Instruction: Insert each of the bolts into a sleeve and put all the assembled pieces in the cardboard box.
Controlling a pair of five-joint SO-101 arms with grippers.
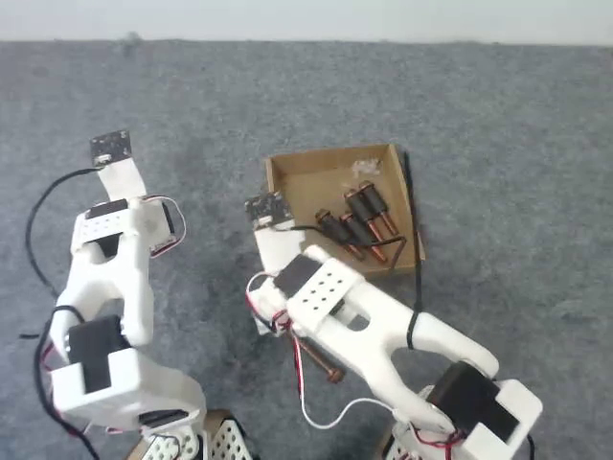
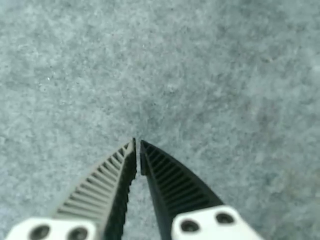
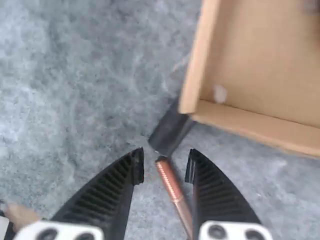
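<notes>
In the right wrist view my right gripper (image 3: pixel 164 160) stands open just over the carpet. A copper bolt (image 3: pixel 172 192) lies between its fingers without being pinched. The bolt's end meets a black sleeve (image 3: pixel 170 131) that lies against the outside corner of the cardboard box (image 3: pixel 192 65). I cannot tell whether the bolt sits inside the sleeve. In the high view the box (image 1: pixel 330 155) holds several assembled pieces (image 1: pixel 359 222). The same copper bolt (image 1: pixel 321 362) lies on the carpet under the right arm (image 1: pixel 364 321). My left gripper (image 2: pixel 137 146) is shut and holds nothing, over bare carpet.
Grey carpet covers the whole work surface. The left arm (image 1: pixel 110 278) stands well to the left of the box, with open carpet between them. A black cable (image 1: pixel 414 230) runs along the box's right side.
</notes>
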